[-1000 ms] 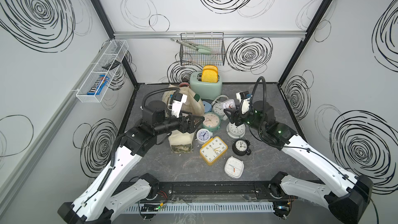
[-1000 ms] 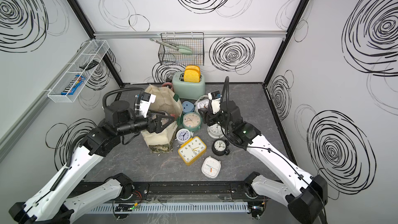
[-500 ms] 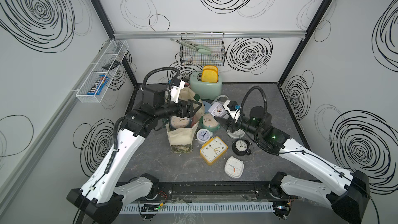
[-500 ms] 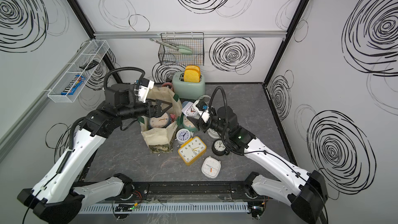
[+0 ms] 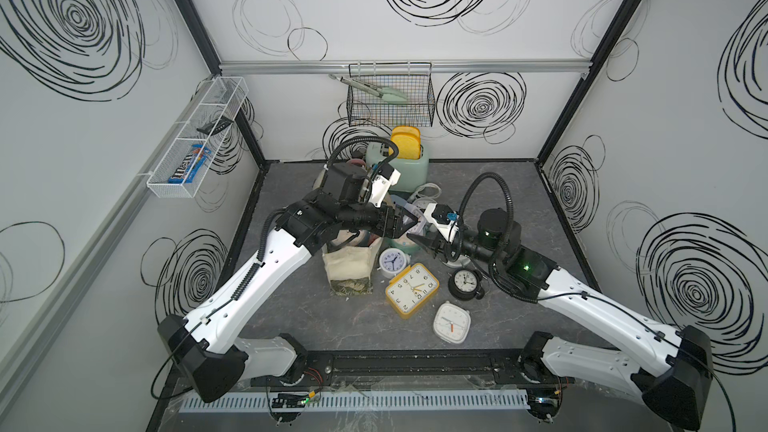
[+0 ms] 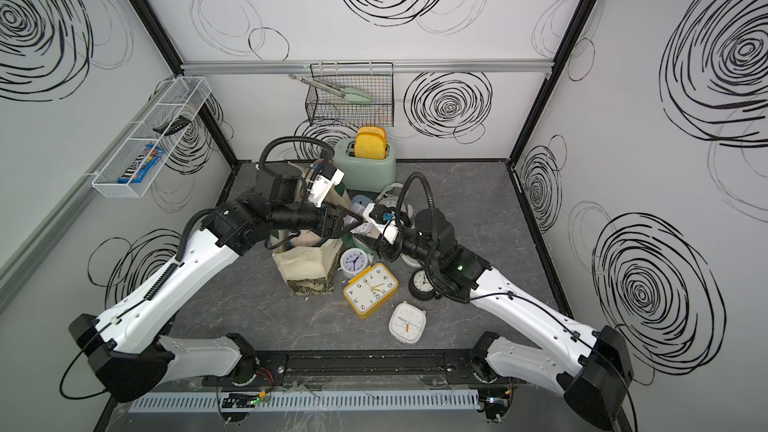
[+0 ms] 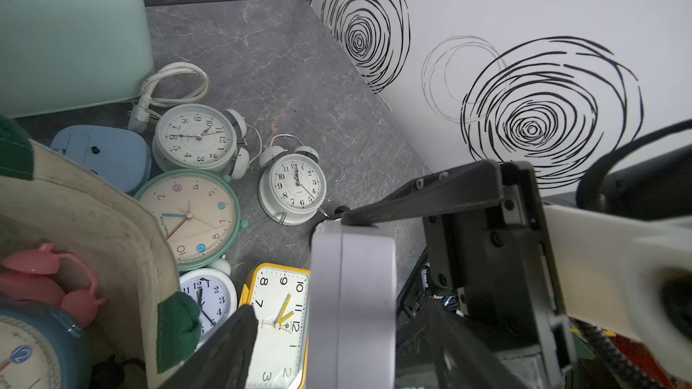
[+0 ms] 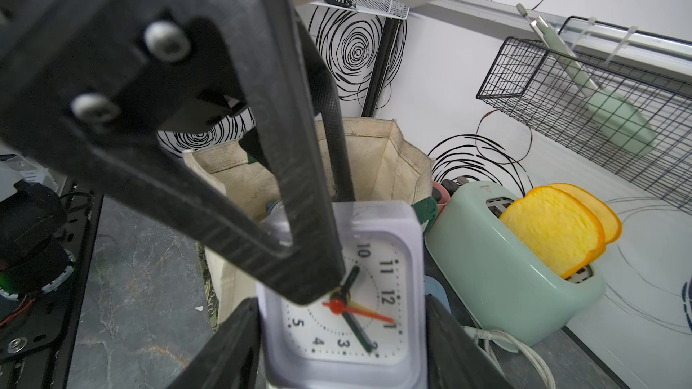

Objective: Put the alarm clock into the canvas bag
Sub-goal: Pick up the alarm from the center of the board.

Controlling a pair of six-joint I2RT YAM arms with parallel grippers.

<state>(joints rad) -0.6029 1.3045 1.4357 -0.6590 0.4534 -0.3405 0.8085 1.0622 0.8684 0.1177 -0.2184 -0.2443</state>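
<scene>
My right gripper (image 8: 339, 308) grips the clock (image 8: 374, 331) beside the bag (image 8: 397, 159), my left gripper (image 5: 409, 221) loose around it; an early release may drop it outside.

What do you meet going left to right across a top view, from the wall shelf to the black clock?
White wire wall shelf → canvas bag → yellow square alarm clock → black twin-bell alarm clock.
</scene>
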